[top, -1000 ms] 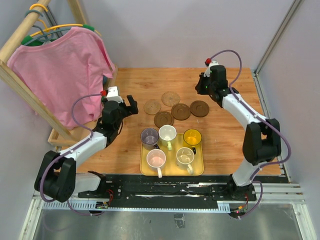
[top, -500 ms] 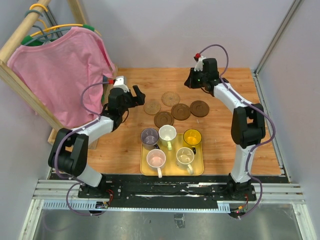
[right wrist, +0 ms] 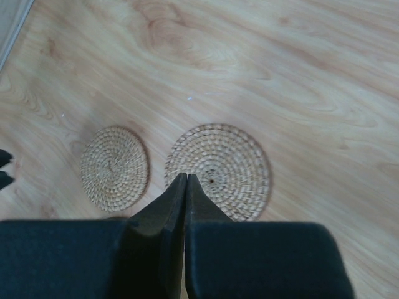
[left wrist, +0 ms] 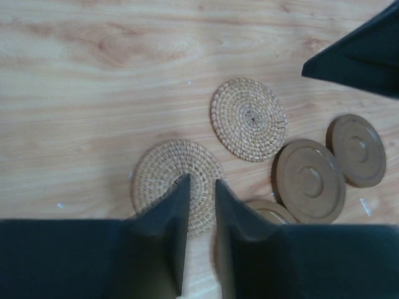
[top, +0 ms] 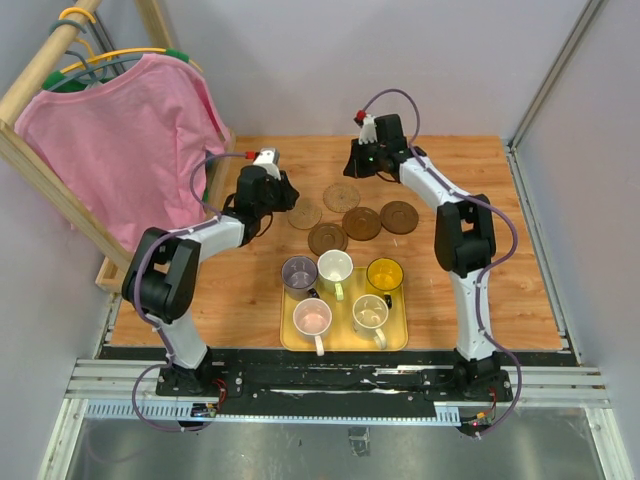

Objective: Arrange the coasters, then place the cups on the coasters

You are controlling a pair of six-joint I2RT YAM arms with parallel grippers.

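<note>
Five coasters lie in a cluster mid-table: two woven ones point(top: 305, 214) point(top: 341, 196) and three brown wooden ones point(top: 361, 222) point(top: 398, 216) point(top: 327, 238). My left gripper point(left wrist: 201, 180) hovers over the left woven coaster point(left wrist: 156, 180), its jaws a narrow gap apart with nothing held between them. My right gripper point(right wrist: 186, 177) is shut and empty, its tips above the back edge of the other woven coaster point(right wrist: 224, 168). Five cups stand on the yellow tray point(top: 288, 335): grey-purple point(top: 298, 272), white-greenish point(top: 335, 268), yellow point(top: 384, 274), pink point(top: 313, 318), cream point(top: 370, 314).
A wooden rack with a pink shirt point(top: 125, 140) stands at the left edge of the table. A metal frame post point(top: 520, 170) runs along the right side. Both arms reach inward over the back half of the table, close to each other.
Both grippers have swung inward to the woven coasters. The left jaws have gone from wide open to a narrow gap. The right jaws have stayed shut.
</note>
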